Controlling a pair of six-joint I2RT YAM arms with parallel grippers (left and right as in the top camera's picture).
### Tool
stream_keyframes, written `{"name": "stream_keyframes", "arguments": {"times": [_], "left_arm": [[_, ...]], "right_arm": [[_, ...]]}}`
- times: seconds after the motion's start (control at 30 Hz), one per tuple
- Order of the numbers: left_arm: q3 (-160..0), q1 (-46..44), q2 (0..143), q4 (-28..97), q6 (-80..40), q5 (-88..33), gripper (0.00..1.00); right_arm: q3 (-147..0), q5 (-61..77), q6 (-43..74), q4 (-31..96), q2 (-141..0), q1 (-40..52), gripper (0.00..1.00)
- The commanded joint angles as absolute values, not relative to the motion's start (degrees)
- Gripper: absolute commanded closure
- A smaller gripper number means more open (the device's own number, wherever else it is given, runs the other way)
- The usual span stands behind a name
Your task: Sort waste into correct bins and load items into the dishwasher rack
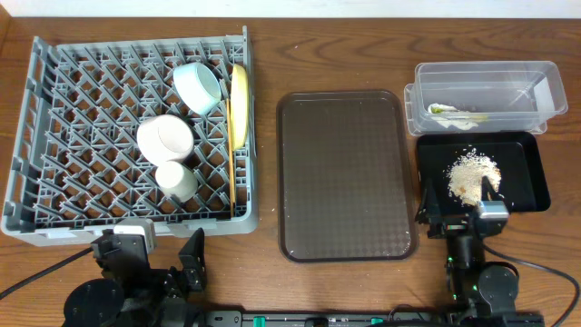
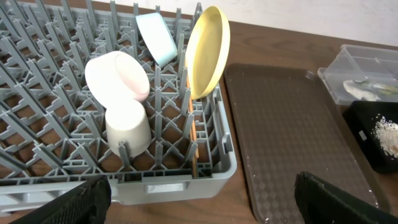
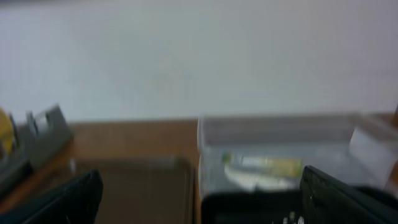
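Observation:
The grey rack (image 1: 54, 109) holds the light-blue bowl (image 1: 197, 86), white bowl (image 1: 165, 138), cream cup (image 1: 177, 180), the yellow plate (image 1: 240, 104) on edge and the chopsticks (image 1: 232, 173). The wrapper (image 1: 454, 113) lies in the clear tub (image 1: 486, 95). The crumbs (image 1: 474, 174) lie in the black tray (image 1: 531, 150). My left gripper (image 2: 202, 205) is open and empty, just in front of the rack's near wall (image 2: 186, 180). My right gripper (image 3: 202, 202) is open and empty at the black tray's near edge, facing the tub (image 3: 280, 134).
A large brown serving tray (image 1: 343, 173) lies between the rack and the bins, with nothing on it. The table's front edge is close behind both arms. A white wall stands behind the tub in the right wrist view.

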State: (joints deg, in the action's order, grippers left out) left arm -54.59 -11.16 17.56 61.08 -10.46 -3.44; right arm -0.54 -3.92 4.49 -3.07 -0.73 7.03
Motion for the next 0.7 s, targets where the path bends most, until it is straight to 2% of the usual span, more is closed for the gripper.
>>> {"name": "stream_keyframes", "arguments": {"times": [0.0,0.67], "left_arm": [[-54.48,-11.4,17.47,60.99,-9.91,-2.76,0.04],[-54.48,-11.4,17.47,60.99,-9.91,-2.76,0.04]], "right_arm": [[-0.32,-1.23,3.77,2.76,-0.3,6.72,0.01],[-0.34,-1.06,3.77,4.16,-0.93,6.72,0.01]]}}
